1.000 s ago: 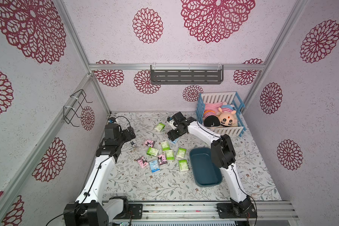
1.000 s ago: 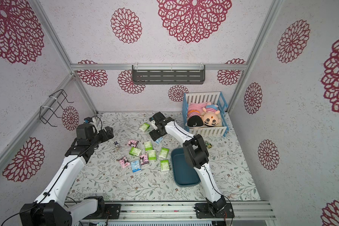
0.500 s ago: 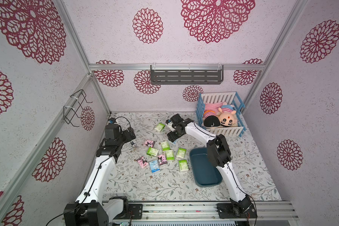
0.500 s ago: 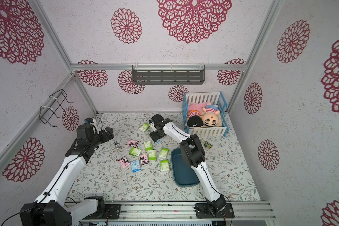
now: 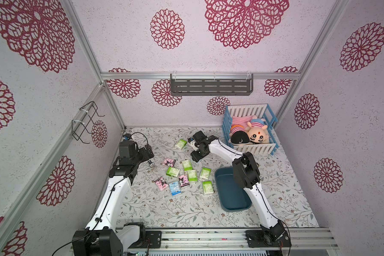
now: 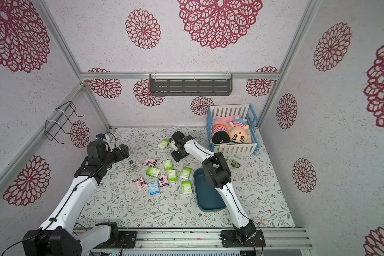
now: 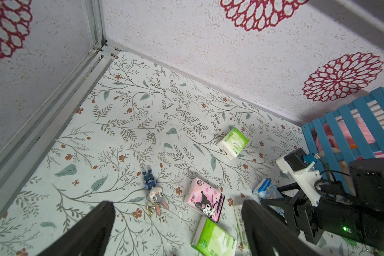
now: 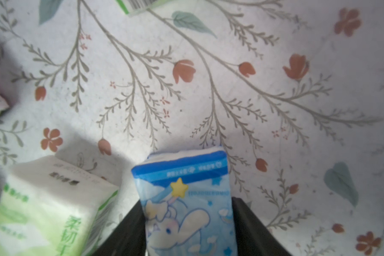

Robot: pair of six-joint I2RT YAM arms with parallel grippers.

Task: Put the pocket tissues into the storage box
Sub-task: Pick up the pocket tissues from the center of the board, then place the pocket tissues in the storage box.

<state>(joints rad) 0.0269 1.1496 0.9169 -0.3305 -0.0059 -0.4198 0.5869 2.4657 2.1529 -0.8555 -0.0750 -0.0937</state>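
The right gripper (image 8: pixel 187 201) had its jaws drawn in against both long sides of a light blue pack (image 8: pixel 182 175). That pack lay flat on the floral mat (image 8: pixel 275 66), not yet lifted, with a green-and-white pack (image 8: pixel 53 199) just beside it. In a top view this gripper (image 5: pixel 196 157) sat a little below the frame's centre. The rest of the pocket tissues lay loose on the mat below and left of it: green-and-white ones, three pink cartoon packs (image 5: pixel 169 162) and a second light blue pack (image 5: pixel 175 188). One lone green pack (image 5: pixel 180 144) lay further up.

The storage box (image 5: pixel 231 195) stood right of centre in both top views, and what showed of its floor past the right arm held nothing. So by my reading no pack was stored yet, and about eleven remained.

The left gripper (image 7: pixel 177 206) hung wide open and empty over the mat at mid-left.
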